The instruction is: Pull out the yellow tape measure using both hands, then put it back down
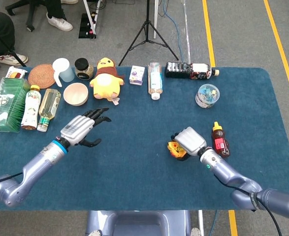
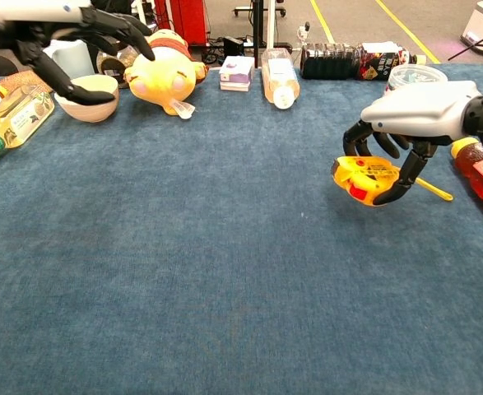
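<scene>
Toward the right edge of the table (image 1: 134,177), I see the yellow tape measure (image 2: 364,178) with my right hand (image 2: 414,111) curled over it, fingers wrapped around its body, low at the blue cloth; I cannot tell whether it touches down. Just beside it, nearer the right edge, lies a red sauce bottle (image 1: 219,140). My left hand (image 1: 80,129) hangs near the left edge, fingers spread, holding nothing, close to a cream bowl (image 1: 76,93).

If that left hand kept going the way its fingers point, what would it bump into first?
Probably the yellow plush toy: the left hand is open, its fingers aimed up the table toward it. Height is hard to judge, so it might pass over it.
</scene>
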Motion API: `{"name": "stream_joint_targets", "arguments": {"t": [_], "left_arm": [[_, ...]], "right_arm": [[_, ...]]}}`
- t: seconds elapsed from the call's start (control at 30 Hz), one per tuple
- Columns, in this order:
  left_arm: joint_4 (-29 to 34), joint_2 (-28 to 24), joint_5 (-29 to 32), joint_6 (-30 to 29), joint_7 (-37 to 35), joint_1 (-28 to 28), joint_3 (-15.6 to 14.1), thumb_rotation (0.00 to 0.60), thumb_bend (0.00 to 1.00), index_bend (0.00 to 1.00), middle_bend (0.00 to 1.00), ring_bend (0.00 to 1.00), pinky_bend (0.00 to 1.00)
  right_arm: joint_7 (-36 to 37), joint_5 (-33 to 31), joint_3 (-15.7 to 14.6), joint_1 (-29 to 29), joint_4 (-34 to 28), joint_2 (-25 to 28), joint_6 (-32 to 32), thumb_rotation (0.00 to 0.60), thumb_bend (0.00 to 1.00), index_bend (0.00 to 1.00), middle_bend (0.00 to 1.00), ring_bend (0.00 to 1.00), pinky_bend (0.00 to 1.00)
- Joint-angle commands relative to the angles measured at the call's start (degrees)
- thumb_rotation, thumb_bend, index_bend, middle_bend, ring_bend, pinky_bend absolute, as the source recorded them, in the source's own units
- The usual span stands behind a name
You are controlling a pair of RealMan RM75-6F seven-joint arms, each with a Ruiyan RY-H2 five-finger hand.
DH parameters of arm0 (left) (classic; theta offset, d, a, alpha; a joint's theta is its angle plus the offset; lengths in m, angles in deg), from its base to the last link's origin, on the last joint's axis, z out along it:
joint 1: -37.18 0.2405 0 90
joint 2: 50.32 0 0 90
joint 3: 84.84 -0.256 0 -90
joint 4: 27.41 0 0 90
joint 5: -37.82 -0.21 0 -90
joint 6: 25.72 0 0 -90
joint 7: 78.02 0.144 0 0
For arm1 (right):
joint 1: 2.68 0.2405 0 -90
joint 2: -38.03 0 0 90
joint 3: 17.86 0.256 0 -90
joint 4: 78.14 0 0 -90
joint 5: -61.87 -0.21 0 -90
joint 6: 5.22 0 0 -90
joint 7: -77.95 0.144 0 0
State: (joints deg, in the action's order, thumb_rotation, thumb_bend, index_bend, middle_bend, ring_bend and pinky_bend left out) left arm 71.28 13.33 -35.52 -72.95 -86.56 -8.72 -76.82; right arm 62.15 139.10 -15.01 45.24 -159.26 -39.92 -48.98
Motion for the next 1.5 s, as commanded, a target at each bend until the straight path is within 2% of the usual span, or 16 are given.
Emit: {"name": "stream_joint_targets", "arguments": {"t": [0.03, 0.3, 0.43, 0.57, 0.67, 0.83, 1.0, 1.13, 1.33, 1.5], "left_arm": [[1.43, -3.11, -1.49, -1.28, -1.14, 2.05, -1.03, 0.600, 0.34, 0.18, 0.01, 0.00, 0.08], [1.29, -5.06, -3.28, -1.97, -3.22, 3.87, -1.90, 0.600, 0.34, 0.18, 0.01, 0.00, 0.08], [1.04, -5.27, -3.90, -2.16, -3.86, 4.25, -1.94, 0.600, 0.34, 0.18, 0.01, 0.00, 0.08], [0.82, -5.44, -4.21, -2.19, -4.23, 4.46, -1.95, 0.600, 0.34, 0.18, 0.01, 0.00, 0.07], [0.64, -5.55, -4.24, -2.09, -4.68, 4.60, -1.93, 0.600, 0.34, 0.18, 0.01, 0.00, 0.07], [0.51, -6.23, -4.35, -2.87, -5.45, 5.57, -2.09, 0.600, 0.34, 0.18, 0.01, 0.00, 0.07], [0.93, -7.44, -3.30, -7.41, -2.11, 8.89, -2.78, 0.600, 0.34, 0.37, 0.10, 0.00, 0.13], [1.88, -8.22, -1.06, -13.11, 2.84, 13.02, -3.68, 0.600, 0.34, 0.48, 0.16, 0.05, 0.19], [2.49, -8.99, 2.73, -20.27, 8.61, 19.07, -5.01, 0.600, 0.34, 0.51, 0.21, 0.10, 0.24], [0.94, -8.90, 3.58, -26.00, 12.01, 23.80, -6.32, 0.600, 0.34, 0.54, 0.26, 0.15, 0.26]], "right_arm": [[0.37, -0.42, -0.49, 0.00, 2.93, -1.81, 0.99, 0.417, 0.22, 0.55, 0.59, 0.53, 0.49], [-1.27, -2.28, -0.75, 0.16, 2.77, -1.10, 2.71, 0.415, 0.22, 0.30, 0.41, 0.36, 0.38], [-2.82, -3.69, -0.35, 0.37, 1.48, -0.44, 2.92, 0.413, 0.22, 0.16, 0.33, 0.31, 0.35], [-4.25, -4.58, -0.03, 0.65, 0.11, 0.42, 2.91, 0.414, 0.22, 0.09, 0.28, 0.29, 0.33], [-5.50, -5.37, 0.12, 0.88, -1.22, 1.31, 3.00, 0.412, 0.22, 0.07, 0.27, 0.28, 0.33], [-5.95, -7.30, 1.66, 0.37, -4.74, 3.83, 0.77, 0.414, 0.22, 0.20, 0.33, 0.33, 0.37], [-4.14, -9.27, 4.86, -2.12, -8.94, 6.96, -6.03, 0.414, 0.22, 0.36, 0.44, 0.45, 0.46], [-2.44, -10.57, 6.45, -4.57, -10.09, 8.82, -10.76, 0.415, 0.22, 0.43, 0.50, 0.51, 0.50], [-0.83, -12.76, 6.88, -8.08, -9.31, 10.54, -14.77, 0.416, 0.23, 0.51, 0.59, 0.55, 0.52], [0.59, -13.92, 6.01, -11.84, -8.66, 12.13, -17.77, 0.417, 0.26, 0.56, 0.64, 0.59, 0.54]]}}
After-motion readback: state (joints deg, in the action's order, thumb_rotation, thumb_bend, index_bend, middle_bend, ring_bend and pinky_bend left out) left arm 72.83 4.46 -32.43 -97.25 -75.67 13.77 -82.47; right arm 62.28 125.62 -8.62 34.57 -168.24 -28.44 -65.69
